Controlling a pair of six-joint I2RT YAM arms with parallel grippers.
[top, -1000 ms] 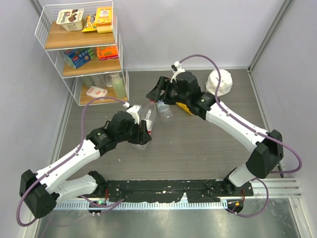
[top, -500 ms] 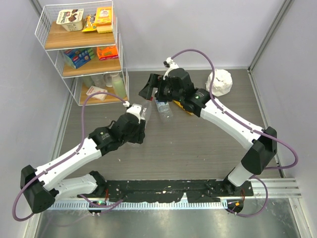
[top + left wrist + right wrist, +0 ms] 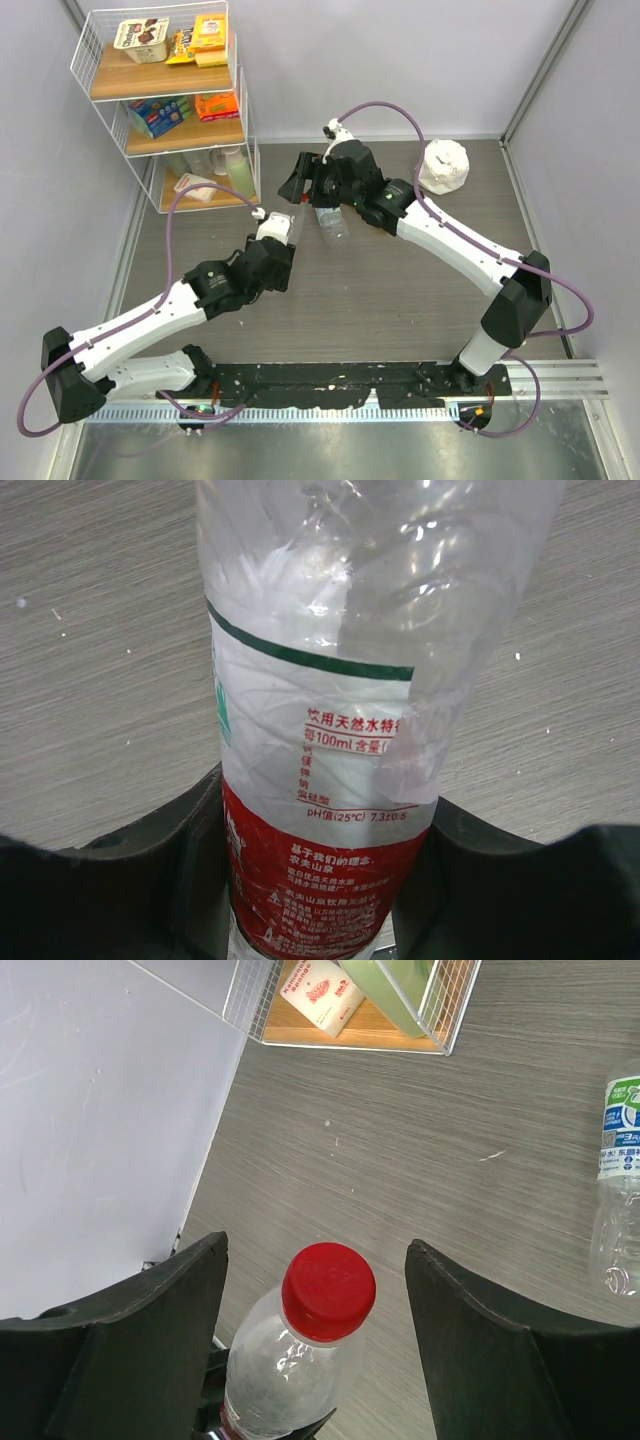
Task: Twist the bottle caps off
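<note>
My left gripper (image 3: pixel 325 885) is shut on the lower body of the clear bottle with the red label (image 3: pixel 320 770), holding it off the table. Its red cap (image 3: pixel 328 1280) is on the neck and sits between the fingers (image 3: pixel 150 1350) of my right gripper (image 3: pixel 315 1260), which is open and not touching the cap. From above, the right gripper (image 3: pixel 298 186) hovers just over the top of that bottle (image 3: pixel 292 226), with the left gripper (image 3: pixel 279 254) below it. A second clear bottle with a blue-white label (image 3: pixel 330 222) lies on the table beside them. Its cap is not visible.
A white wire rack (image 3: pixel 165 100) with snack boxes and bottles stands at the back left, close to the right gripper. A crumpled white object (image 3: pixel 442 165) lies at the back right. The blue-white bottle (image 3: pixel 620 1190) lies to the right of the right gripper.
The right gripper has moved left and now has its fingers on either side of the red cap. The left gripper has shifted the held bottle slightly up and left.
</note>
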